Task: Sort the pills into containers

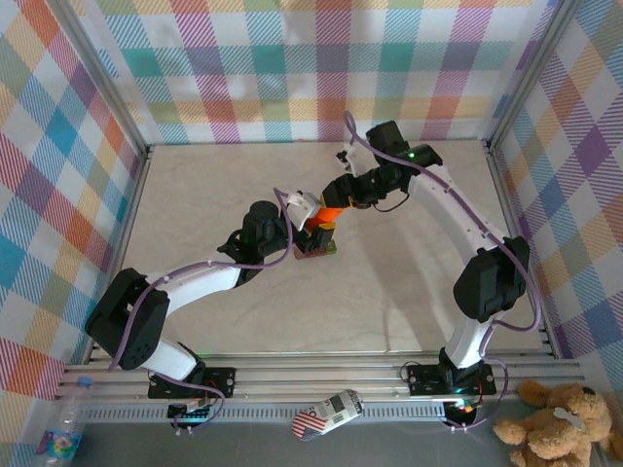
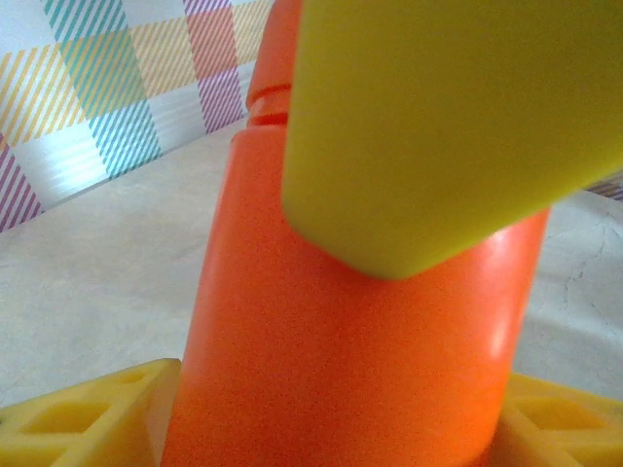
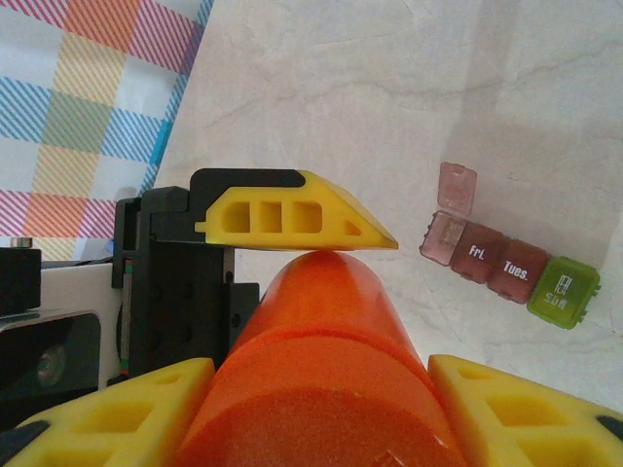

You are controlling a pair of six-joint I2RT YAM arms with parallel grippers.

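Though tiny overhead, containers' [image 3: 506, 268] open lid [image 3: 457, 187]

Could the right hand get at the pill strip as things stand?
Probably not yet: the right hand is shut on the bottle, though the strip lies uncovered nearby.

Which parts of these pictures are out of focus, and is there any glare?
Left wrist view: the yellow finger and orange bottle are blurred, with soft glare on the bottle's right side. Right wrist view: bottle blurred, containers sharp, labels readable. Top view: evenly lit.
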